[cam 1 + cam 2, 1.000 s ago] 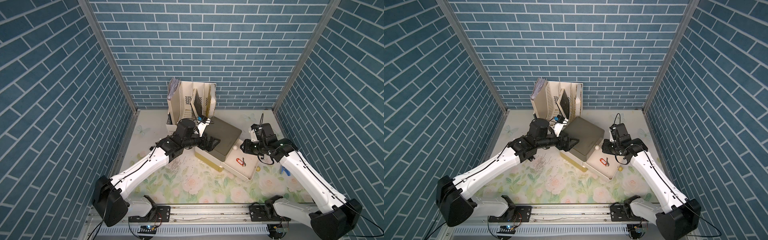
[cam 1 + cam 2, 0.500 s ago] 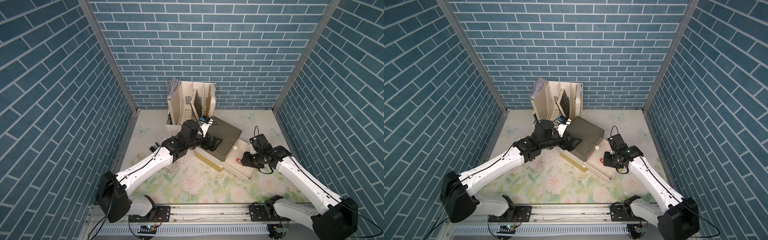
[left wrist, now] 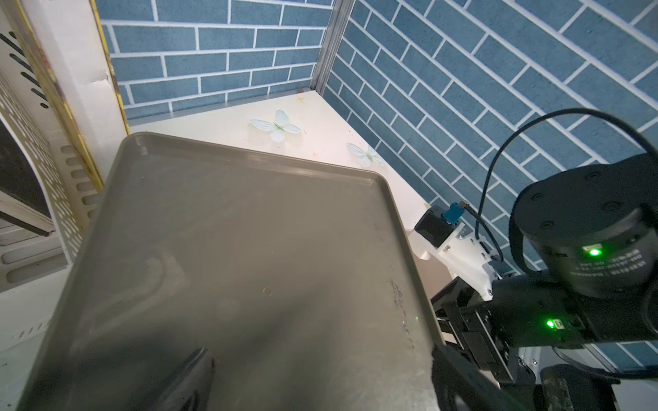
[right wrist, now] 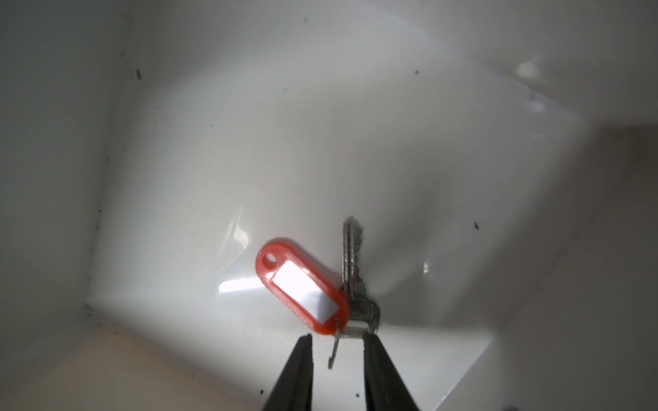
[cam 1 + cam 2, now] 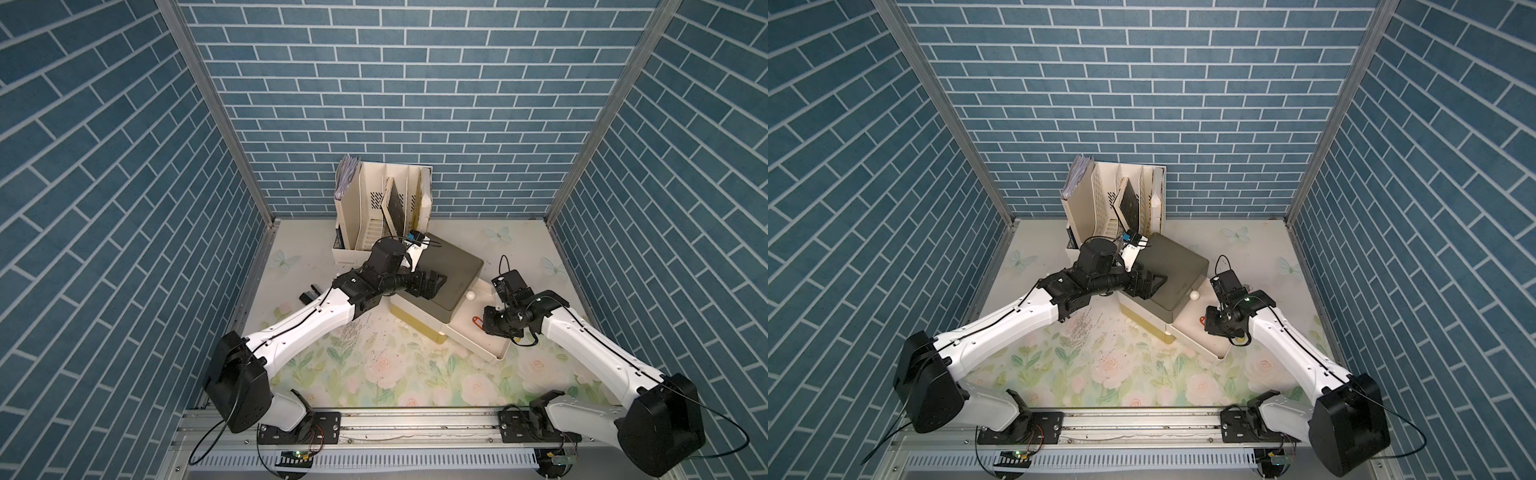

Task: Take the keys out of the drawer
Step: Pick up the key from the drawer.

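The keys are a metal key on a ring with a red tag, lying on the floor of the white drawer. In both top views only the red tag shows, beside my right gripper, which reaches down into the pulled-out drawer. My right gripper stands narrowly open, its fingertips either side of the ring's end; one fingertip touches the ring. My left gripper is wide open, over the drawer unit's grey top.
A cream file organizer stands behind the unit against the back wall. A small black object lies on the floral mat at the left. The drawer above has a white knob. Brick walls close in three sides.
My right gripper came forward and down into the drawer to the red-tagged key, and its jaws narrowed. My left gripper slid a little further over the unit's top, still open.
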`<state>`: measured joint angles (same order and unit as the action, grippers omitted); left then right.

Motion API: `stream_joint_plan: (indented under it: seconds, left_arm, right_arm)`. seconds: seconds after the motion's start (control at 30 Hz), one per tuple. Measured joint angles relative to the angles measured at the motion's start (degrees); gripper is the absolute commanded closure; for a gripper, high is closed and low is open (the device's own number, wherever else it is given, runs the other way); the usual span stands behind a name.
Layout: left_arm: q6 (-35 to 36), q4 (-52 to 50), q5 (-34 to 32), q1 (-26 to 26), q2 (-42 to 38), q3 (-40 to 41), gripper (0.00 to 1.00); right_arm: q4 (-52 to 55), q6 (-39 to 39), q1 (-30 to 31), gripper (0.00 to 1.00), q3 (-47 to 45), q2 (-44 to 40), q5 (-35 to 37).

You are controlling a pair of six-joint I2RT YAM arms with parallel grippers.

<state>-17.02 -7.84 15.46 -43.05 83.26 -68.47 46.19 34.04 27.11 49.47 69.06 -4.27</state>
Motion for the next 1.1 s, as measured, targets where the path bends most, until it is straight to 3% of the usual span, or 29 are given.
stream_joint_plan:
  seconds: [0.43,0.67,0.93,1.1]
  left_arm:
    - [1.18,-0.04,-1.16,0.0,0.0,-0.63,0.0]
    - [1.25,-0.04,-1.31,0.0,-0.02,-0.63,0.0]
    - [1.2,-0.04,-1.29,0.0,-0.02,-0.63,0.0]
    - [0.98,-0.02,-0.63,0.0,-0.57,-0.61,0.0]
  right_arm:
    - [-1.79,0.0,0.0,0.79,0.87,3.54,0.68]
    - [-2.08,-0.37,0.0,0.99,1.44,3.96,1.03]
    - [-0.07,-0.42,0.0,1.0,5.92,2.89,3.48]
    - [2.05,-0.46,-0.22,1.0,13.79,1.99,6.27]
